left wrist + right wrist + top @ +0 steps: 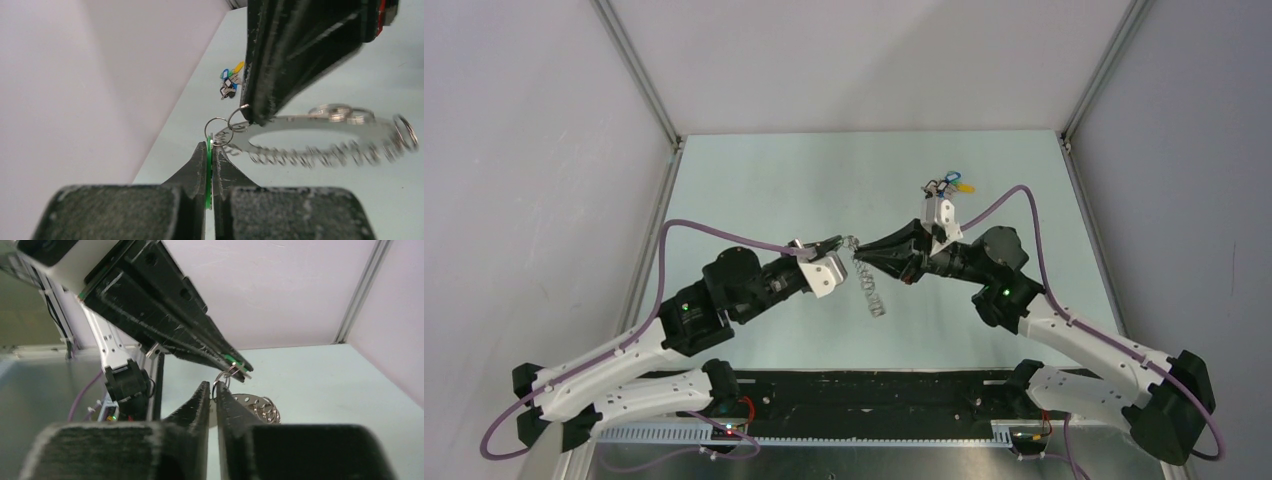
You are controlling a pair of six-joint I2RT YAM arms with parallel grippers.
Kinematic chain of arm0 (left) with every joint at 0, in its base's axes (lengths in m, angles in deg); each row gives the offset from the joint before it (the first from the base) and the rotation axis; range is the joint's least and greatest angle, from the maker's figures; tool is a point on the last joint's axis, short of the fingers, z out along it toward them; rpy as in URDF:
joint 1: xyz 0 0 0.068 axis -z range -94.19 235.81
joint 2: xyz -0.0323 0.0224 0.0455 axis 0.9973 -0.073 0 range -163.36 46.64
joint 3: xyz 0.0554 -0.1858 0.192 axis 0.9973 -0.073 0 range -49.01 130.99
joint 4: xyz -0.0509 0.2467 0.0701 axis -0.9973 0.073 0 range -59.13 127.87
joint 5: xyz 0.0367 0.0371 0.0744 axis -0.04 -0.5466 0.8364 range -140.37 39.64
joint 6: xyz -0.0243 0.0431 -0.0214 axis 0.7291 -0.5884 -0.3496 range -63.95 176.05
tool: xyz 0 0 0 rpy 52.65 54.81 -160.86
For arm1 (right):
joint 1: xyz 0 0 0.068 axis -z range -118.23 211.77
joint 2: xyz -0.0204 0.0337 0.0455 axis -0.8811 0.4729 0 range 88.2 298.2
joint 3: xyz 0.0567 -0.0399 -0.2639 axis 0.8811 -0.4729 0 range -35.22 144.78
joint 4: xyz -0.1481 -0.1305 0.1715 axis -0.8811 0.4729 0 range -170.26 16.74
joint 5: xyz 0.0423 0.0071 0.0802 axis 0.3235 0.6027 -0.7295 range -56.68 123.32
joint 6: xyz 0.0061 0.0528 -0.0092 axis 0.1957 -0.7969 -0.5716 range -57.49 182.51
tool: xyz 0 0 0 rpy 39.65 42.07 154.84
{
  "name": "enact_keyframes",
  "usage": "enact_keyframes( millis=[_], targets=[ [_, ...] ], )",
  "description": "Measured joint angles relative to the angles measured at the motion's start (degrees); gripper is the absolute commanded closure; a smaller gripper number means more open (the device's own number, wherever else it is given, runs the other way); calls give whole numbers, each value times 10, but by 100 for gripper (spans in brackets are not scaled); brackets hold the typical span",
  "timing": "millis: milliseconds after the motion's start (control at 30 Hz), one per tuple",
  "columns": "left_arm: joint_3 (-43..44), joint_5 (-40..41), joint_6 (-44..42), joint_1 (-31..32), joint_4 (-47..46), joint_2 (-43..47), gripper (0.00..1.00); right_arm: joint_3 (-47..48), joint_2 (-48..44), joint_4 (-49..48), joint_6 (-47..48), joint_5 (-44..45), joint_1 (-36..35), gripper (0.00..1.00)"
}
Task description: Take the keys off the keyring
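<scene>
The keyring (300,131) (871,290) is a flat grey metal ring with many small wire loops along its rim; it hangs in the air between my two grippers and shows behind my right fingers (250,402). My left gripper (210,142) is shut on a green-headed key (208,170), which is still linked to the keyring by a small wire loop (216,127). My right gripper (214,386) is nearly shut on a small wire loop. The two grippers meet tip to tip above the table middle (852,245). The green key shows in my left fingers (231,359).
A small bunch of keys with blue and yellow heads (949,185) lies on the pale green table (764,190) at the back right; it also shows in the left wrist view (231,80). Grey walls stand on both sides and behind.
</scene>
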Motion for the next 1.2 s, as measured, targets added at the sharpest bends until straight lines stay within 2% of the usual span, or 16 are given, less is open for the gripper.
enact_keyframes(
  millis=[33, 100, 200, 733, 1200],
  targets=[
    [0, 0, 0, 0, 0, 0, 100, 0, 0, 3, 6, 0, -3, 63],
    [0, 11, 0, -2, 0, 0, 100, 0, -3, 19, 24, -4, -12, 55],
    [-5, 24, -1, -7, 1, 3, 100, 0, -11, 32, 44, -9, -22, 54],
    [-17, 9, 0, -10, 2, 17, 100, 0, -31, 58, 125, 31, -26, 65],
    [-19, -2, -4, -10, 3, 26, 100, 45, 24, 103, 158, 49, -37, 70]
  ],
)
